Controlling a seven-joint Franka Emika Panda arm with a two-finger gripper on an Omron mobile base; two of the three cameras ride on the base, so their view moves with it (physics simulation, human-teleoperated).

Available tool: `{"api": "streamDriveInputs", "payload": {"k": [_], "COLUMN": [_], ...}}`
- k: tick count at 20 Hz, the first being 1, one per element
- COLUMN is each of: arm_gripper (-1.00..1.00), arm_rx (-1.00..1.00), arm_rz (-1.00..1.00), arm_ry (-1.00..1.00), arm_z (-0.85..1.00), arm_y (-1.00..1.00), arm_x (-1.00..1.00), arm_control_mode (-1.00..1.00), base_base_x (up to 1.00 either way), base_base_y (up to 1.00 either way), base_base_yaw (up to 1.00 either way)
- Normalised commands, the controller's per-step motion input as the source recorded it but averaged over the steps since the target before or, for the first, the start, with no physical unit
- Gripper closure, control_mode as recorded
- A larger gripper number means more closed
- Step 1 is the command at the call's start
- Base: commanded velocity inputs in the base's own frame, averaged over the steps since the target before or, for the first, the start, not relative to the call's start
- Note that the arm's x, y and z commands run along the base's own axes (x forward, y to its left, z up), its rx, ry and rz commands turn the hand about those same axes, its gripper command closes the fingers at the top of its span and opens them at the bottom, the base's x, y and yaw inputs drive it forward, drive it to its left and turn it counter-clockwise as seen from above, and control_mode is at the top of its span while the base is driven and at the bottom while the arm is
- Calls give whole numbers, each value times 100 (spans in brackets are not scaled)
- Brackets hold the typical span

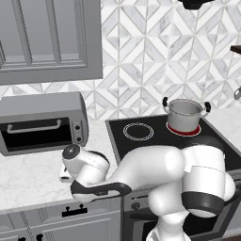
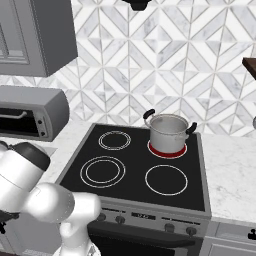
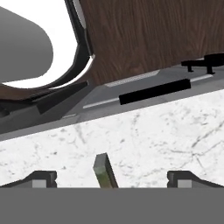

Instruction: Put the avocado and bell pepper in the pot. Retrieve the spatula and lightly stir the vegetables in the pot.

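- The gripper (image 3: 112, 179) hangs low over the white marble counter (image 3: 153, 140), its two dark tips spread wide apart at either side of the hand view, grasping nothing.
- Between those tips a thin, straight tan-grey stick, the spatula (image 3: 104, 171) handle by the look of it, lies on the counter, touched by neither finger.
- From the left base view the arm (image 1: 141, 174) is bent down toward the counter's front edge, in front of the toaster oven (image 1: 42, 123).
- Well off to the side, the pot (image 1: 185, 115) stands on the stove (image 2: 135, 170), on the back ring glowing red; what lies inside it I cannot tell.
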Motion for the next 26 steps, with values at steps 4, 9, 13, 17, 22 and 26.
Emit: {"api": "streamDriveInputs", "payload": {"k": [4, 9, 13, 17, 22, 26], "arm_gripper": [-100, -100, -100, -100, -100, 100], "arm_rx": [0, 0, 0, 0, 0, 0], "arm_rz": [2, 5, 7, 6, 5, 3], "arm_ry": [0, 0, 0, 0, 0, 0], "arm_z": [-12, -15, -14, -10, -8, 0], "arm_y": [-18, 0, 0, 0, 0, 0], "arm_x": [6, 1, 7, 2, 3, 0], "arm_control_mode": [-100, -100, -100, -100, -100, -100], "base_base_x": [0, 0, 0, 0, 0, 0], "base_base_y": [0, 0, 0, 0, 0, 0], "base_base_yaw": [0, 0, 0, 0, 0, 0]}}
